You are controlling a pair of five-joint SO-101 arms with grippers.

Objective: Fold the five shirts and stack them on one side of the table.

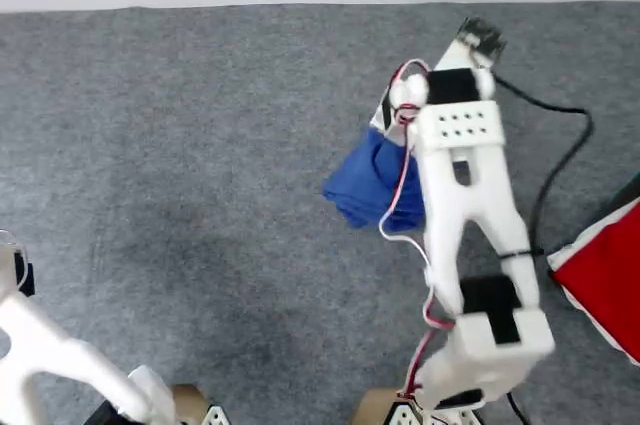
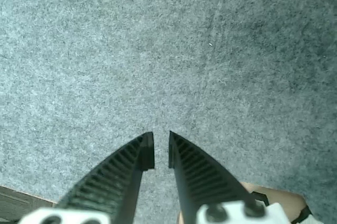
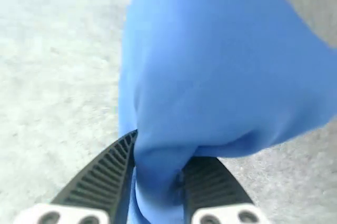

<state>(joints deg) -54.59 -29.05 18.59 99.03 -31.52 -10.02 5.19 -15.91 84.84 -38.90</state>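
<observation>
The right gripper (image 3: pixel 158 153) pinched the bunched blue shirt (image 3: pixel 210 76). The left gripper (image 2: pixel 161 150) hung nearly closed, empty. Red cloth (image 1: pixel 605 280), perhaps another shirt, lay well apart from the blue shirt.

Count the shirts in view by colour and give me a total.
Blue shirt: 1
Red shirt: 1
White shirt: 1
Black shirt: 1
Total: 4
</observation>
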